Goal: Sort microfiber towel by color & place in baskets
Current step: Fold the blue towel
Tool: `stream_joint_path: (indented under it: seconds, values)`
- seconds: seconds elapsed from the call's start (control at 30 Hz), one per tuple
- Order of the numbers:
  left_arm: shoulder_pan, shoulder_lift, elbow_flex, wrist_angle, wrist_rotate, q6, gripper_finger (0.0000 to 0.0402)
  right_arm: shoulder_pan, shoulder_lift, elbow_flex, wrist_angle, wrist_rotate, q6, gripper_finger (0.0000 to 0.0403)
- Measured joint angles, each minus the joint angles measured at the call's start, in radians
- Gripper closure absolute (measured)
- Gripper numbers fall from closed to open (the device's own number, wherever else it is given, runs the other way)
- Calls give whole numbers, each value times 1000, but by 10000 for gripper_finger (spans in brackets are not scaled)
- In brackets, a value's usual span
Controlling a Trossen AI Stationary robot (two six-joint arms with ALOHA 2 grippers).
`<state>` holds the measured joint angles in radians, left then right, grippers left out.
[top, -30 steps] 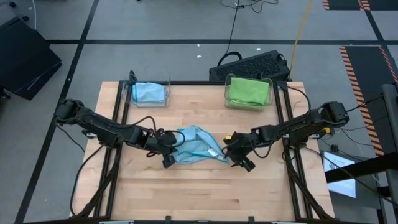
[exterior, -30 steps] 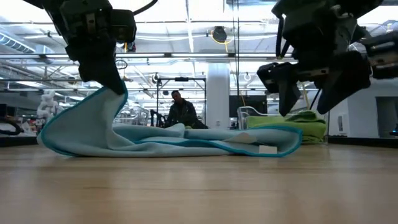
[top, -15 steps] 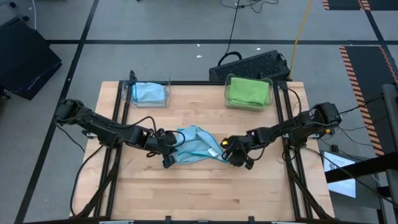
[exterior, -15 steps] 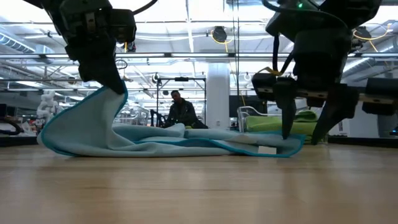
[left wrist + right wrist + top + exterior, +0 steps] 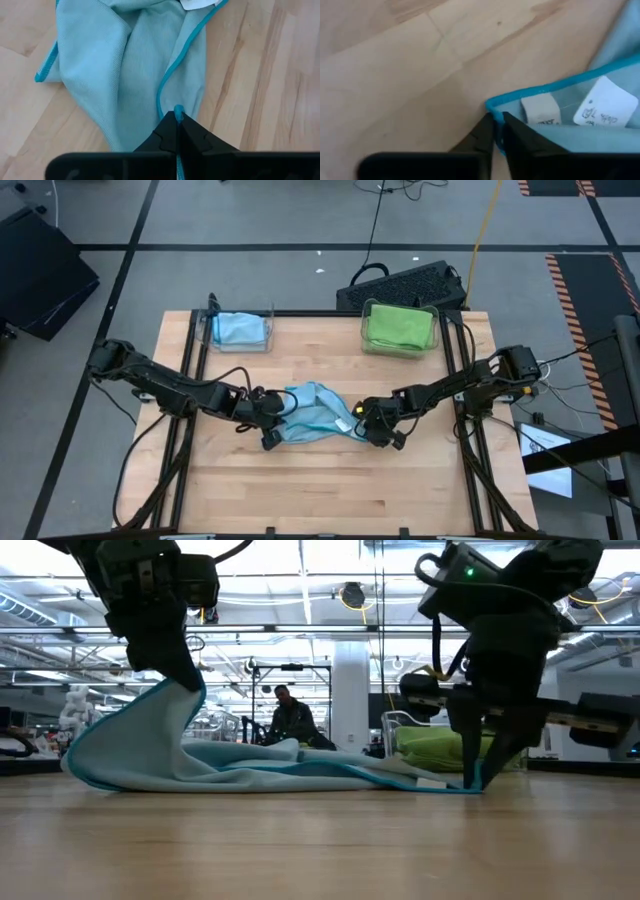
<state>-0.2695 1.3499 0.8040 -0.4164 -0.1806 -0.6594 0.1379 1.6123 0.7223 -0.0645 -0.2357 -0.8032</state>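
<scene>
1. Table (image 5: 320, 480) of pale wood carries everything: two clear baskets at the far edge and one loose towel near the middle.
2. Arms come in from both sides. The left gripper (image 5: 268, 442) sits at the towel's left end and the right gripper (image 5: 380, 440) at its right end.
3. Baskets stand well apart: the left basket (image 5: 212, 330) holds a folded blue towel (image 5: 240, 328), the right basket (image 5: 366, 340) a folded green towel (image 5: 398, 326).
4. Loose towel (image 5: 315, 415), light blue with a darker teal hem, lies crumpled between the grippers. By colour it belongs in the left basket.
5. Left claw is closed on the hem at one corner, which the low view shows lifted off the wood while the rest trails flat.
6. Right claw is closed too, pinching the opposite corner down at the table surface, just beside two small white tags (image 5: 605, 107).
7. Cloth looks thin, soft and very light. It will likely sag and fold under its own weight, so opposite corners on the stitched hem seem the surest hold for keeping it spread.
</scene>
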Motion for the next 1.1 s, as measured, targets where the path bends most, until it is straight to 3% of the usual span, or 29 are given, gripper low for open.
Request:
stream_joint_path:
  seconds: [0.13,0.37,0.5,0.63,0.9,1.1]
  values:
    - [0,-5,6,4,25,-3,394,0,-62,-2,-44,33,176,395]
    - [3,-24,101,-11,74,48,393,-18,-378,-2,-151,81,653,400]
    - [29,-41,194,-15,75,107,398,-21,-542,0,-116,79,956,401]
    - [65,-50,314,-14,29,189,393,-46,-655,0,-13,97,1136,401]
    - [186,-51,542,-114,-163,463,392,-175,-788,6,240,400,1234,401]
    - [328,-51,658,-104,-201,641,398,-300,-827,6,367,477,1232,401]
